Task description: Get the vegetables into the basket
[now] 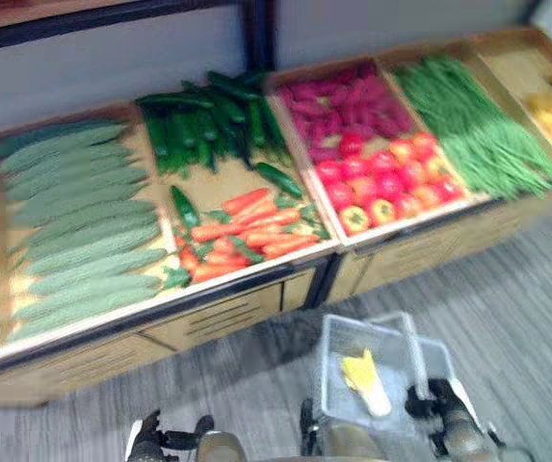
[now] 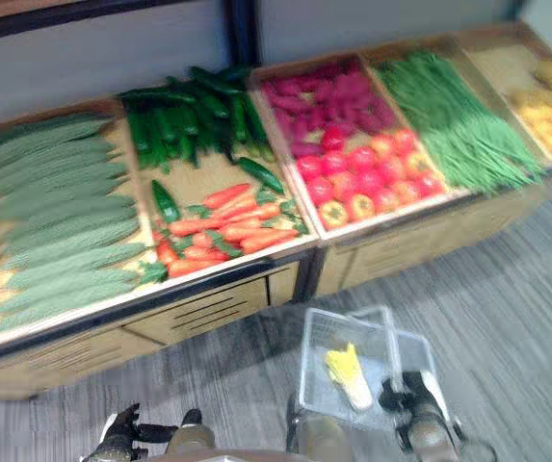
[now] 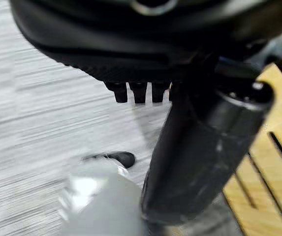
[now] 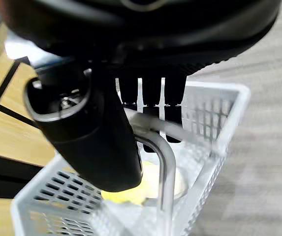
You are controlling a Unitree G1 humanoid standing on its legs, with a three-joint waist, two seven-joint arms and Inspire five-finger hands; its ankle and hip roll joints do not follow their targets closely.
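The right robot hand [image 4: 131, 98] has its fingers curled around the handle of the basket [image 1: 343, 385], which already holds a yellow vegetable [image 1: 364, 377], while the empty left robot hand [image 1: 145, 435], fingers spread, hangs nearer the carrots [image 1: 247, 231], up ahead on the counter [image 1: 227, 308].

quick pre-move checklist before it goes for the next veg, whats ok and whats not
1. Right robot hand curled round the basket handle: ok.
2. Basket level enough to keep its load: ok, the yellow-white vegetable lies inside.
3. Left robot hand free: ok, its fingers are spread and empty.
4. Vegetables in view: ok, carrots and cucumbers lie in the wooden display bins.
5. Left robot hand near the bins: not ok, it hangs in front of them, not over them.
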